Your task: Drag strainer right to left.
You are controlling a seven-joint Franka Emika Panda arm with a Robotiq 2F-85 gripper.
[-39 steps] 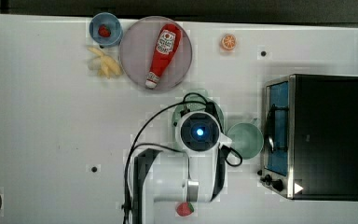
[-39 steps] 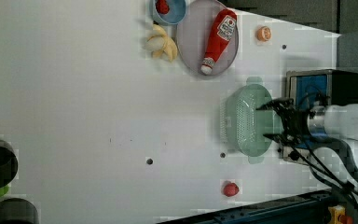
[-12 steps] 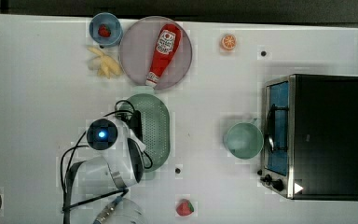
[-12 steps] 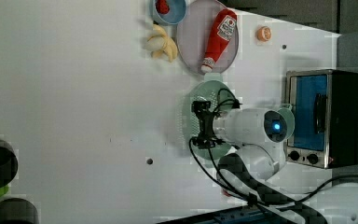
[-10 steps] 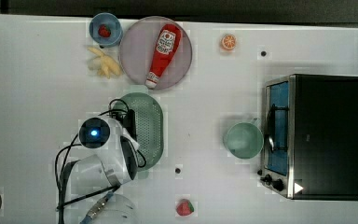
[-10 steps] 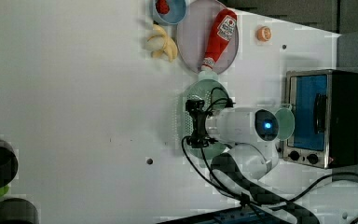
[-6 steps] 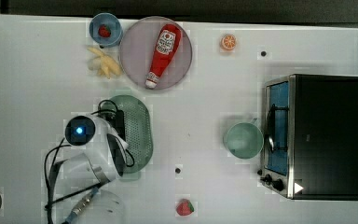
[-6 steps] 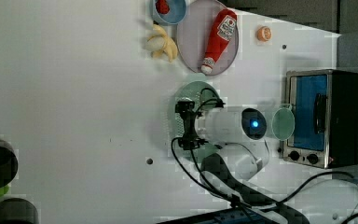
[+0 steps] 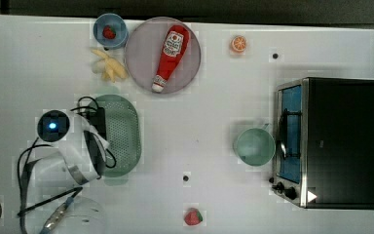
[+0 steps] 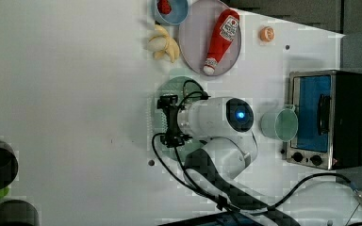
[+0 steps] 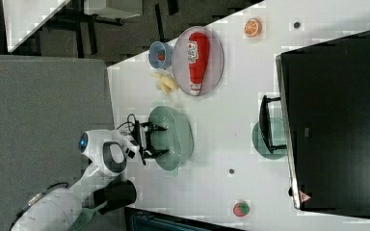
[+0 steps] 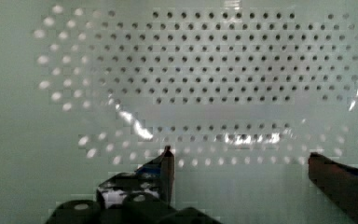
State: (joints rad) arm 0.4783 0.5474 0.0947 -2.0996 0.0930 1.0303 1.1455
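Observation:
The strainer [image 9: 124, 134], a pale mint-green oval colander full of small holes, lies left of the table's middle in the top view. It also shows in the left view [image 10: 181, 84] and the right view [image 11: 176, 139]. My gripper [image 11: 150, 140] reaches down over the strainer's side nearest the arm. In the wrist view the perforated bowl [image 12: 214, 93] lies close below, and the two dark fingertips [image 12: 165, 165] stand wide apart with nothing between them. The gripper [image 12: 247, 168] is open, its fingers down by the inner wall; contact is unclear.
A round mint cup [image 9: 254, 146] stands beside the toaster oven [image 9: 331, 141] at the top view's right. A ketchup bottle [image 9: 170, 48] lies on a plate [image 9: 139, 61] behind the strainer, near bananas [image 9: 107, 66], a blue bowl [image 9: 109, 31], an orange slice [image 9: 238, 44] and a strawberry [image 9: 192, 216].
The arm and the strainer have slid together toward the top view's left, away from the cup and the oven. The cup has stayed put.

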